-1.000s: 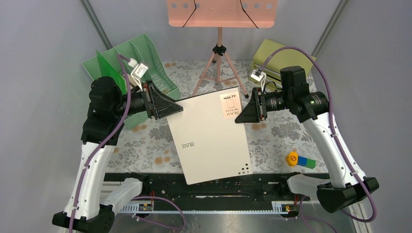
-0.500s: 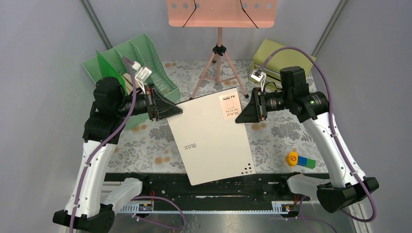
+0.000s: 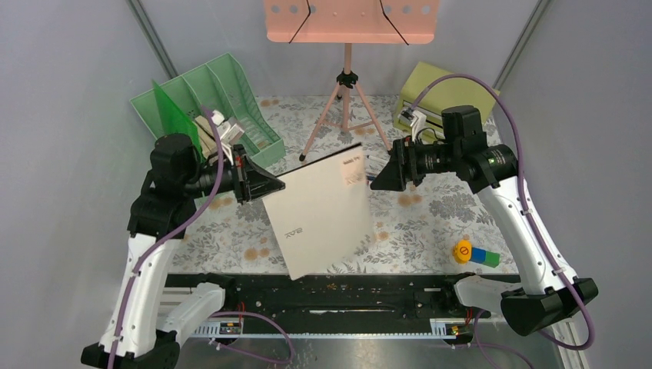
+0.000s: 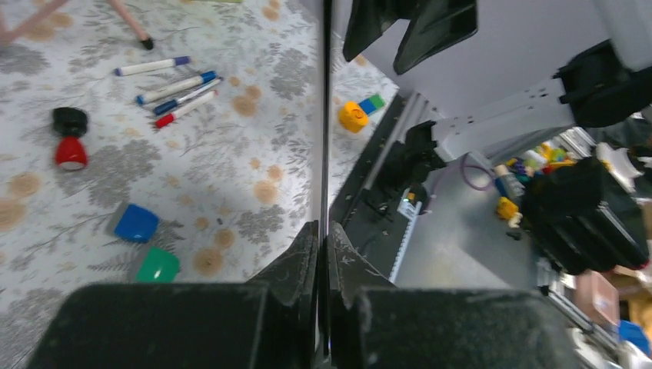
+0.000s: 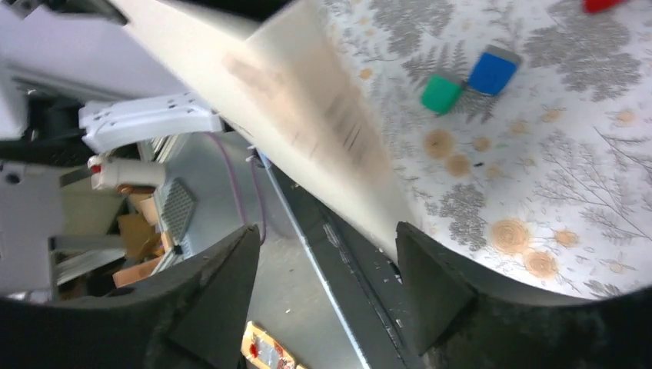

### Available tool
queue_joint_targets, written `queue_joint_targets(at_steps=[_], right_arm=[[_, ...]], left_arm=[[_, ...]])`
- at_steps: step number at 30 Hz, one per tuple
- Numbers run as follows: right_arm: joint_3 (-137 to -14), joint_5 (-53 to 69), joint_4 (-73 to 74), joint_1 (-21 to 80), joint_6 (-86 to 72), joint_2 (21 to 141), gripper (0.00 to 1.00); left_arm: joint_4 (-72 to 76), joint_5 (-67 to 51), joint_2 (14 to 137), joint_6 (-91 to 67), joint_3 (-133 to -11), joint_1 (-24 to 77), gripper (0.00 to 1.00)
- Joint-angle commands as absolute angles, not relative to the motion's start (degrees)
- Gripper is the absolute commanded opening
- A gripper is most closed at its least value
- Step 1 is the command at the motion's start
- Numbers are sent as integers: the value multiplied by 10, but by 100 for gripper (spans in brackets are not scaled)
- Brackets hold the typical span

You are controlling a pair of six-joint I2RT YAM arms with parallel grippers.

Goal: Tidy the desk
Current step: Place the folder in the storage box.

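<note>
the left fingers [image 4: 296, 265] pinch the white pad [image 3: 319, 207] by its edge to hold it tipped up over the bench [image 3: 438, 209], maybe for the green rack [image 3: 234, 81] at upper left, while the right fingers [image 5: 434, 288] are open.

A white booklet [image 3: 323, 207] tilts steeply over the middle of the worktop [image 3: 430, 223], with a green file rack [image 3: 223, 92] far left, a pink music stand [image 3: 350, 19] behind, an olive box [image 3: 438, 88] far right, a yellow-capped block toy [image 3: 462, 251] near right, and several markers [image 4: 173, 84], a red stamp [image 4: 69, 142] and blue [image 4: 136, 223] and green blocks [image 4: 158, 265] lying on the print.

floral desk [image 3: 438, 219], wht folder [image 3: 319, 211], grn tray [image 3: 234, 84]
</note>
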State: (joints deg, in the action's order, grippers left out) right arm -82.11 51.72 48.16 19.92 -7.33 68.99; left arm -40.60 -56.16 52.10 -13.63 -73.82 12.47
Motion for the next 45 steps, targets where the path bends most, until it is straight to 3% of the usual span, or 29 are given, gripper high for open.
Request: queue_joint_targets(at_steps=[1,4,6,11,22,34,45], right_arm=[[-824,415,452,195,-115,680,83],[-823,370,453,195,-120,673,96],[-820,343,454,195,-121,666,99],[-819,318,456,194,-126,662,100],[-819,311,456,194,-136,672,100],[-813,323,455,195,-148,685,99],[-793,341,449,194,-172,686,100]], left_arm=[[-341,-493,476,-136,-703,122,0],[-275,-480,455,-183,-665,121,0],[-231,-467,442,-209,-643,120,0],[-168,-409,417,-243,-624,112,0],[-90,-120,344,-238,-635,104,0],[-147,56,392,-61,-846,104,0],[-56,156,411,75,-908,104,0]])
